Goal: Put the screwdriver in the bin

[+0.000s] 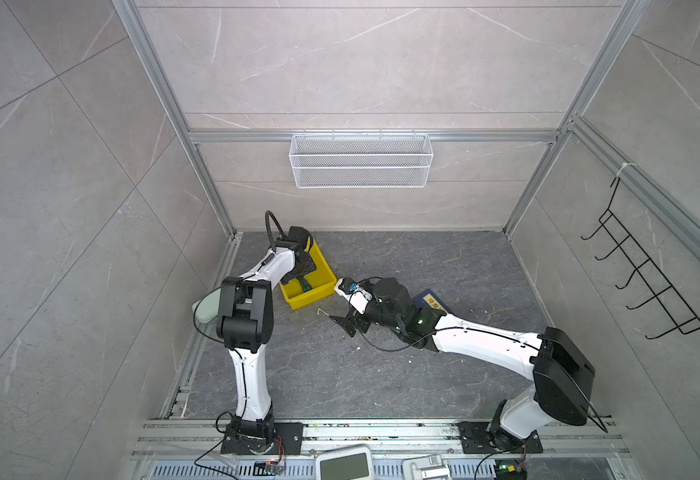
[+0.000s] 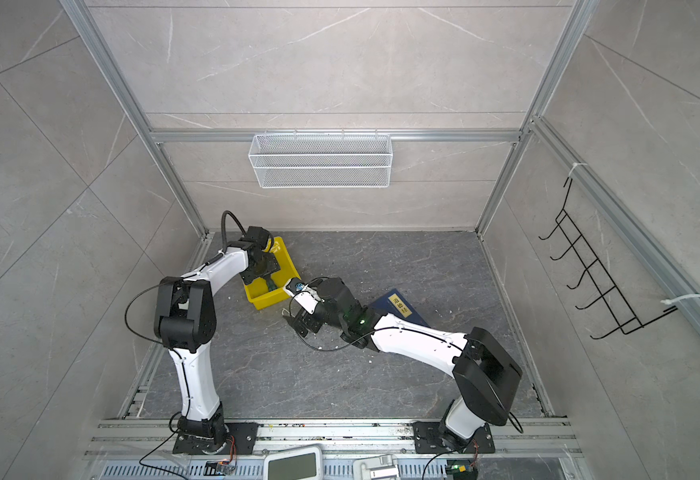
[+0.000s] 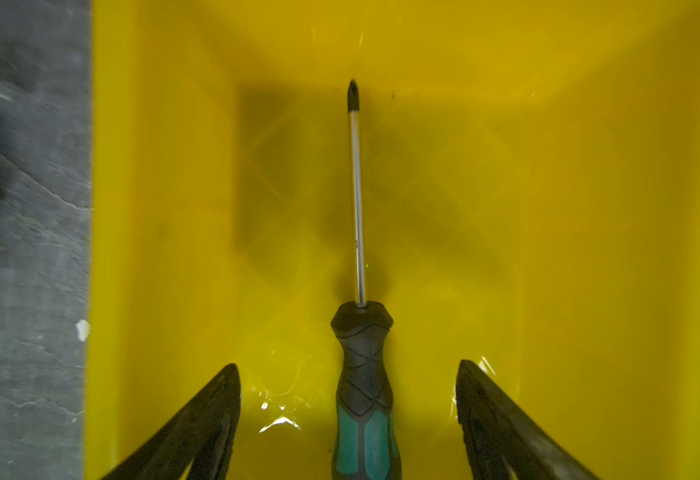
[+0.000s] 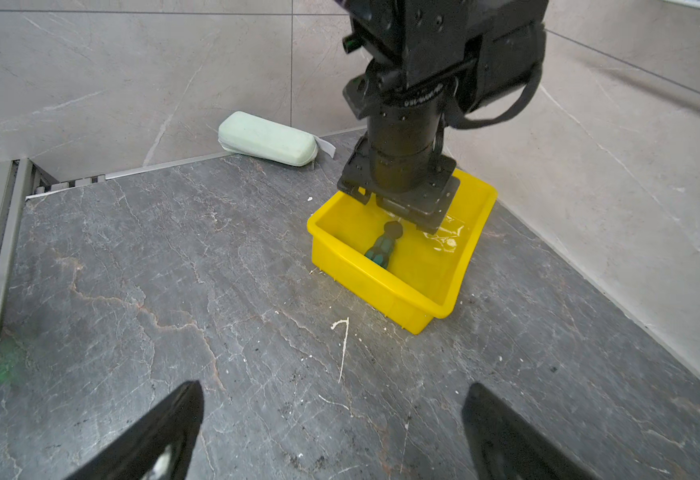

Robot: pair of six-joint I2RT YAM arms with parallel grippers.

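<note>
Left tool [image 3: 347, 365]: the jaws stand wide apart, one finger [image 3: 198, 428] on each side of the screwdriver [image 3: 364, 340]. A clear gap shows between each finger and the handle. The tool grips nothing. It hangs inside the bin [image 3: 165, 208], pointing down toward the bin floor, as the right wrist view also shows [image 4: 398, 208].

Screwdriver: it lies flat on the floor of the bin, along the bin's long axis. The green and black handle sits between the left tool's fingers. The metal shaft runs away from the tool, with its tip close to the far end wall. The handle is visible in both top views [image 1: 304, 286] [image 2: 271, 284].

Bin: the yellow bin [image 1: 311, 297] [image 2: 267, 299] rests on the counter [image 4: 174, 291], near the back left corner.

Right tool [image 4: 331, 388]: the jaws are fully spread and hold nothing. The tool hangs over bare counter, apart from the bin and aimed toward it [image 1: 346, 326].

Surroundings: a pale green case [image 4: 267, 138] lies at the left edge of the counter, against the wall. A blue book [image 1: 433, 303] lies on the counter, partly under the right arm. A white wire basket [image 1: 361, 160] hangs on the back wall. A black hook rack [image 1: 651, 282] hangs on the right wall.
</note>
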